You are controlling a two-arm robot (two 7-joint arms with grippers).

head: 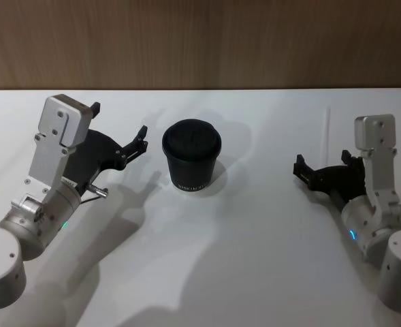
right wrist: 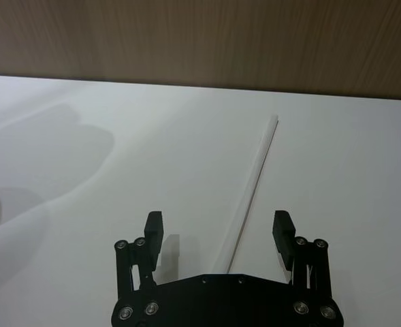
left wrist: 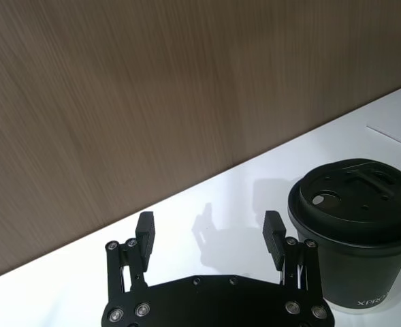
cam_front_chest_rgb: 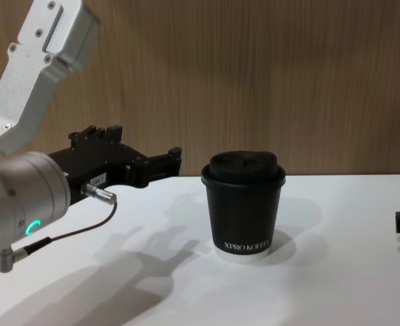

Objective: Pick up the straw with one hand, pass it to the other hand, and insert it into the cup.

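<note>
The black lidded cup point(head: 191, 155) stands upright mid-table; it is also in the chest view point(cam_front_chest_rgb: 244, 204) and the left wrist view point(left wrist: 353, 231). My left gripper point(head: 118, 121) hovers open just left of the cup, empty, with its fingers point(left wrist: 144, 235) apart from the cup's wall. The white straw point(right wrist: 251, 197) lies flat on the table at the right, faint in the head view point(head: 328, 126). My right gripper point(right wrist: 217, 228) is open above the straw's near end, which runs between the spread fingers. In the head view the right gripper point(head: 323, 162) holds nothing.
The white table point(head: 241, 259) ends at a brown wood-grain wall point(head: 200, 41) close behind the cup and straw. A thin black cable point(cam_front_chest_rgb: 70, 234) loops under my left wrist.
</note>
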